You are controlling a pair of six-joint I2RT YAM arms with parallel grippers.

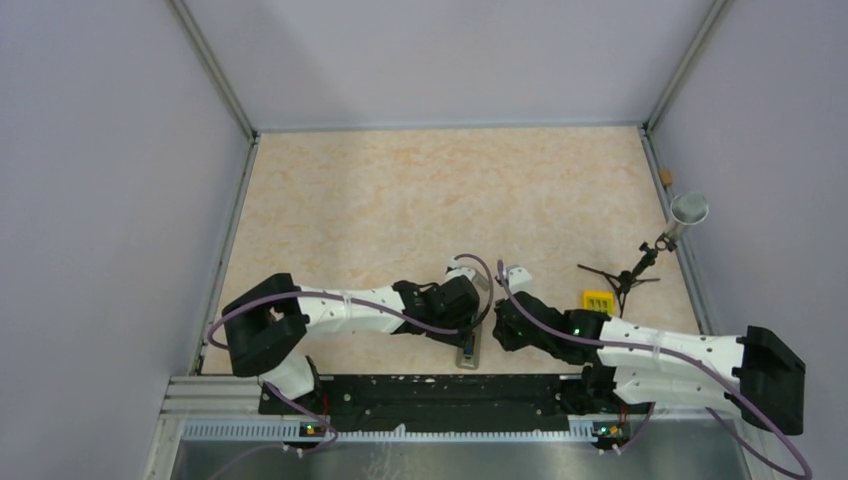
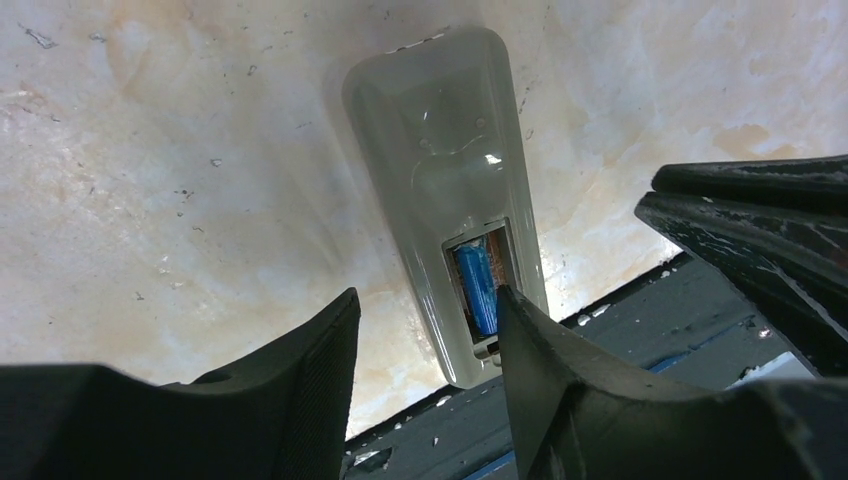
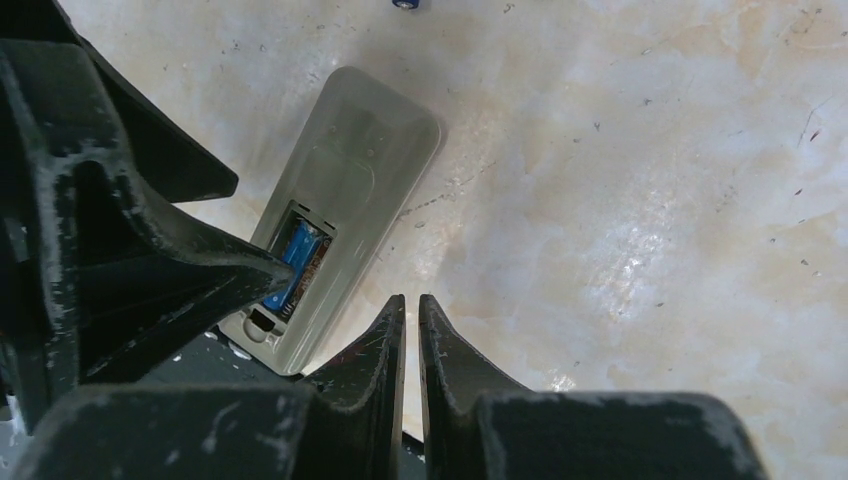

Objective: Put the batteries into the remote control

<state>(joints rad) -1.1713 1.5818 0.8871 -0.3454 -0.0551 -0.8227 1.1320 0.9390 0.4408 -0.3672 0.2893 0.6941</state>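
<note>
The remote control (image 2: 440, 150) lies grey back up by the table's near edge, with its battery recess open. One blue battery (image 2: 476, 285) sits in the recess, with a bare slot beside it. My left gripper (image 2: 427, 294) is open and straddles the remote's near end, one fingertip (image 2: 515, 310) at the recess edge. In the right wrist view that finger touches the battery (image 3: 295, 255) in the remote (image 3: 350, 170). My right gripper (image 3: 411, 305) is shut and empty, just right of the remote. A small blue thing (image 3: 405, 3), cut off by the top edge, may be the second battery.
A small yellow block (image 1: 598, 300) lies right of the right gripper (image 1: 508, 318). A black tripod (image 1: 625, 275) with a grey cup-shaped head (image 1: 688, 208) stands at the right wall. The black base rail (image 1: 440, 395) runs just on the near side of the remote (image 1: 468, 352).
</note>
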